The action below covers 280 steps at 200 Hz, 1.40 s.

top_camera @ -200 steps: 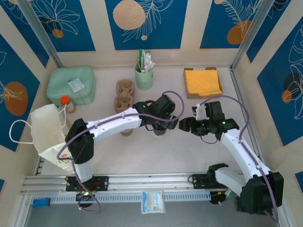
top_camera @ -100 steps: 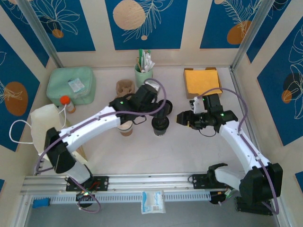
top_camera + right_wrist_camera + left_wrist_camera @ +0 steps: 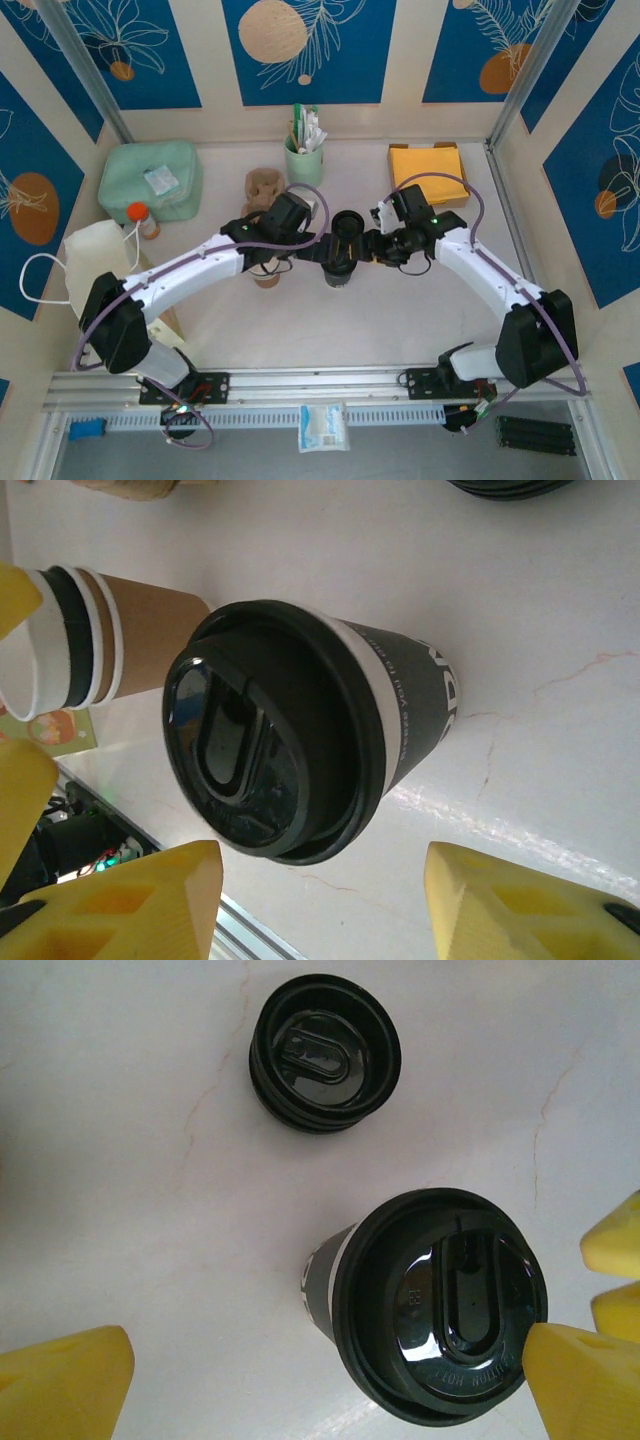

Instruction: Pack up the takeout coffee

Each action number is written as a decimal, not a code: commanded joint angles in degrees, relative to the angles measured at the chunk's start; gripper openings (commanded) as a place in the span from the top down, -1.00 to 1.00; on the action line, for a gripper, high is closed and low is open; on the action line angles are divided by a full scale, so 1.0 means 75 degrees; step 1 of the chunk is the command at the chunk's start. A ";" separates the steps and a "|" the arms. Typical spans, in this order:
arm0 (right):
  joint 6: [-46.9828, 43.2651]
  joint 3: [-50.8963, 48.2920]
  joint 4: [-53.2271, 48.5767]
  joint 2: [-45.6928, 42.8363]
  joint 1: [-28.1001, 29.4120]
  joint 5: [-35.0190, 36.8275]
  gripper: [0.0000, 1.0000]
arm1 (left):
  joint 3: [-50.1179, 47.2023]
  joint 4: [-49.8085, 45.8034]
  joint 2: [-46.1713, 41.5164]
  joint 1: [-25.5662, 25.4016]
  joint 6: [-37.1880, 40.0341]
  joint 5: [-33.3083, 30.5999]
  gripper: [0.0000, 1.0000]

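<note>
While it stands upright, the takeout coffee (image 3: 280, 730) looks dark, black-lidded.

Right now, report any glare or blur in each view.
Top external: even light, sharp throughout. Left wrist: white glints on the takeout coffee lid, yellow fingers blurred. Right wrist: broad reflections across that lid, near fingers soft.

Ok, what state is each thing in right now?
Coffee: upright, lid on.
Spare lids: stacked, loose on the table.
Brown cups: nested, no lid.
Left gripper: open, coffee not yet between its fingers.
Right gripper: open, facing the coffee.
</note>
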 commanded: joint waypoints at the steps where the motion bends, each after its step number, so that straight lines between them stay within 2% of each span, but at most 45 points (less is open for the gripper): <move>1: -0.0105 0.0279 -0.0056 0.0194 0.0103 0.0126 -0.12 | -0.0174 0.0335 0.0156 0.0110 -0.0114 0.0319 -0.99; 95: -0.0077 0.0385 0.0180 0.0925 0.0186 0.0389 -0.10 | -0.0423 0.0472 0.0608 0.0203 -0.0130 0.0354 -0.99; 192: 0.0006 -0.0158 0.0345 0.0835 0.0088 0.0472 -0.08 | -0.0765 0.0589 0.0825 0.0192 -0.0430 0.0319 -0.99; 246: 0.0313 -0.0997 0.0691 0.0712 0.0035 0.0544 -0.07 | -0.1303 0.0760 0.0792 0.0107 -0.0627 0.0304 -0.99; 280: 0.0305 -0.0818 0.0553 0.0560 0.0024 0.0482 -0.07 | -0.1546 0.0819 0.0779 0.0002 -0.0747 0.0284 -0.99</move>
